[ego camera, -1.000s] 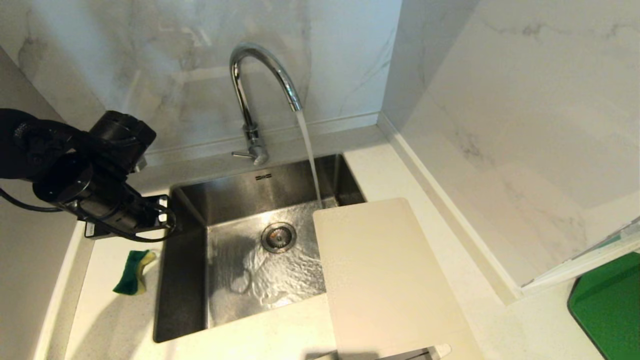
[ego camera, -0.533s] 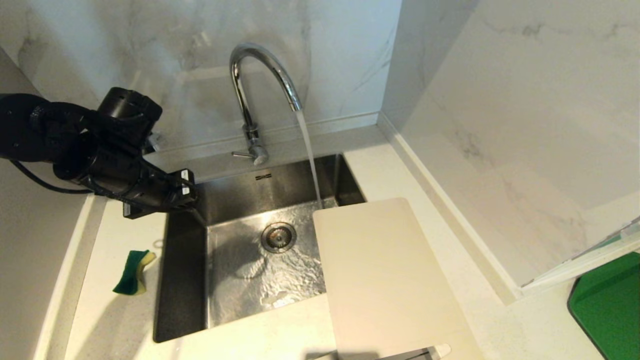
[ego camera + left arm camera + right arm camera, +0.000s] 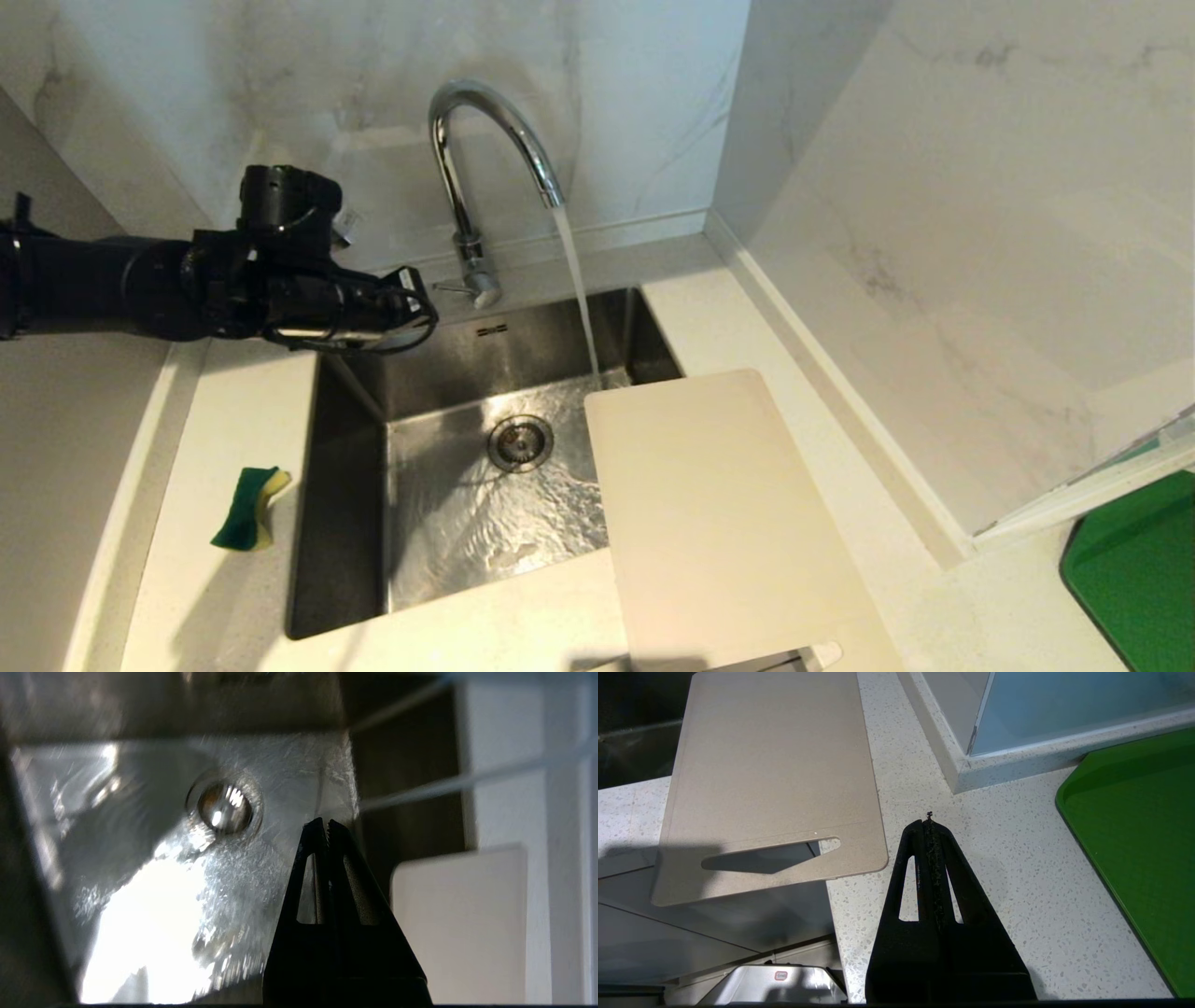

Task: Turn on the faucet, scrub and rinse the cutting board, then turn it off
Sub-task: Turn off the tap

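In the head view the left arm reaches in level from the left edge of the frame toward its centre, the left gripper [image 3: 420, 301] at its tip over the sink's [image 3: 347, 523] back left corner, near the faucet's [image 3: 467, 177] small side lever and apart from it. Its jaws are pressed together on nothing; the left wrist view shows the two black fingers meeting at their tips above the wet sink floor and the round drain [image 3: 519, 442].

The right gripper [image 3: 929, 823] shows only in its own wrist view, hanging over the speckled countertop [image 3: 1017, 868] just beside the cutting board's handle end, its jaws likewise closed and empty.

A small dark marking sits on the sink's back wall below the faucet, too small to read, and a red-and-white label on a metal part at the bottom of the right wrist view cannot be read either.

The faucet stands upper centre in the head view, its arched spout curving toward the right, and water falls from it into the sink just behind the board's far edge. The cutting board [image 3: 719, 523] lies flat at lower centre right, its long axis running from the sink down to the bottom edge of the frame, far end overhanging the basin's right side; its oblong slot is at the near end. A green-yellow sponge [image 3: 248, 509] lies on the counter at lower left, and a green tray [image 3: 1139, 569] fills the lower right corner.
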